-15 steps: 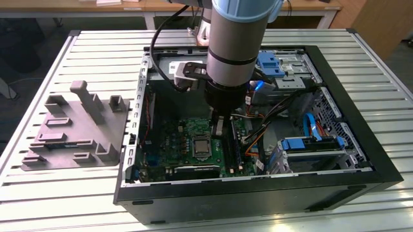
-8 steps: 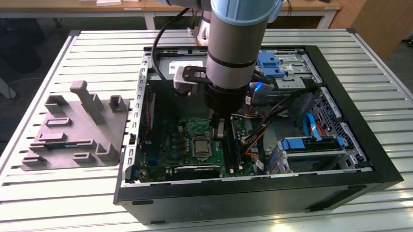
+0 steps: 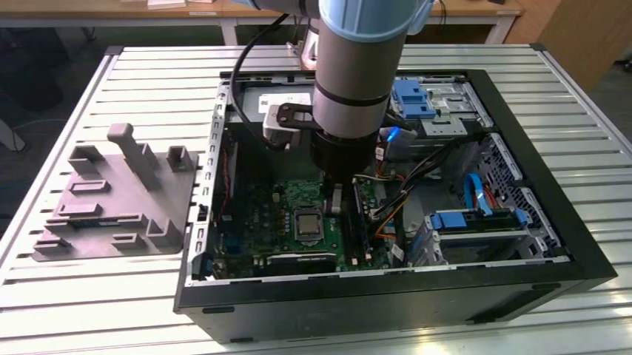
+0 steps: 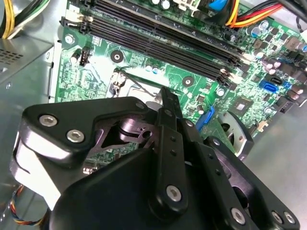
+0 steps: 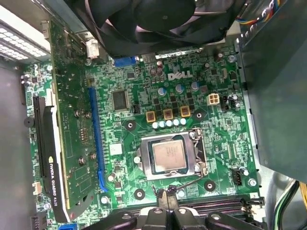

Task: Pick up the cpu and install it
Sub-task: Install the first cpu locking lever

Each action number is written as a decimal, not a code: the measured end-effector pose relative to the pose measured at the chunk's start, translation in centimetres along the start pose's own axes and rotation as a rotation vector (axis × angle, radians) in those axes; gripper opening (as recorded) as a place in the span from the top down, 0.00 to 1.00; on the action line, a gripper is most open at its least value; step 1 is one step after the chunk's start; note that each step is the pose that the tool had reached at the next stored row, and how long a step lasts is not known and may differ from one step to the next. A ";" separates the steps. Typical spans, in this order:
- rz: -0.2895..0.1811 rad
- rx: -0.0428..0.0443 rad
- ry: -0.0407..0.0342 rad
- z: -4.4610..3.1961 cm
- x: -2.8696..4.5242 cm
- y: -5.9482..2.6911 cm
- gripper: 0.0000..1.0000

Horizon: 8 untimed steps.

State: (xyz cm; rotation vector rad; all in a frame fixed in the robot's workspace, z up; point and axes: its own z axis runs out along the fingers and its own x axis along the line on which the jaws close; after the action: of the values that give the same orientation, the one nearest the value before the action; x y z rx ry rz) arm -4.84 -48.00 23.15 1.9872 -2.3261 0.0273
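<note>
Item: open computer case [image 3: 395,287], one, lying on its side on a slatted table [image 3: 148,74] so the board faces upward for access from above.

Near part: green motherboard [image 3: 266,214], one, flat on the case floor. In the first wrist view the cpu [image 5: 168,155], one, pale metal top upward, lies seated within the silver socket frame [image 5: 144,158], one, squarely aligned with it; judged already placed in its socket. A thin wire lever [image 5: 182,186], one, lies just beside the frame.

Middle: robot arm [image 3: 356,89], one, standing upright into the case above the board; gripper [image 5: 166,195], one, tips pinched together with nothing between them, just beside the lever and near the cpu without touching it.

At the exterior view's left, outside the case: grey moulded fixture [image 3: 118,200], one, resting on the table, well apart from the arm.

Far part: yellow-topped square components [image 5: 168,114], three in a row beyond the socket; graphics card [image 5: 67,124], one, upright in its slot; black fan [image 5: 144,19], one, at the board's far edge.
</note>
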 end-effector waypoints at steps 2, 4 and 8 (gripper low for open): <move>-0.007 0.0007 0.0002 0.09 0.00 0.01 0.89; -0.008 0.0007 0.0004 0.11 0.00 0.02 0.89; -0.008 0.0008 0.0003 0.12 -0.01 0.02 0.89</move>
State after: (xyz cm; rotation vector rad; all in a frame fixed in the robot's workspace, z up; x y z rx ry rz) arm -4.86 -48.00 23.03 1.9968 -2.3182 0.0280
